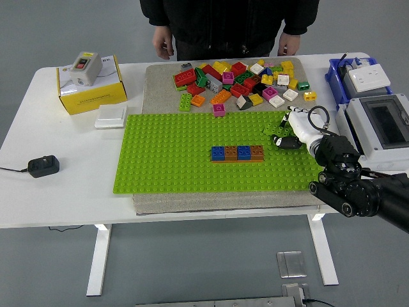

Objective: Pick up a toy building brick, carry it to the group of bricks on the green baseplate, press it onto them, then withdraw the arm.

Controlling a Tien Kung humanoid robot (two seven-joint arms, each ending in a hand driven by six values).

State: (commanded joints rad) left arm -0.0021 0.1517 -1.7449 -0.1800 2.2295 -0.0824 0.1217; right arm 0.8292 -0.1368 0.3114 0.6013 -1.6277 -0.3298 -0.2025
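Head view: the right arm (361, 188) comes in from the lower right corner and reaches over the right end of the green baseplate (172, 160). Its white hand (295, 131) hovers at the plate's upper right corner, fingers curled down around a green brick (276, 126) that shows just left of the fingers, at the plate's edge. Whether the fingers truly clamp the brick or only rest over it cannot be told from here.

The group of bricks (237, 153) sits near the middle of the plate: a low row, blue, brown, blue, brown from left to right. It lies well to the left of the hand and a little nearer the table's front edge, with bare studs between them.

The loose pile (239, 82) of many-coloured bricks lies on the grey mat (160, 80) beyond the plate, just behind and left of the hand.

A person (227, 22) in dark clothes stands at the far side, both hands hanging at the table's far edge and touching nothing.

On the left of the table are a yellow box (89, 86), a white switch (111, 116) and a black plug (43, 166). At the right stand a blue bin (335, 73) and a grey box (377, 128).
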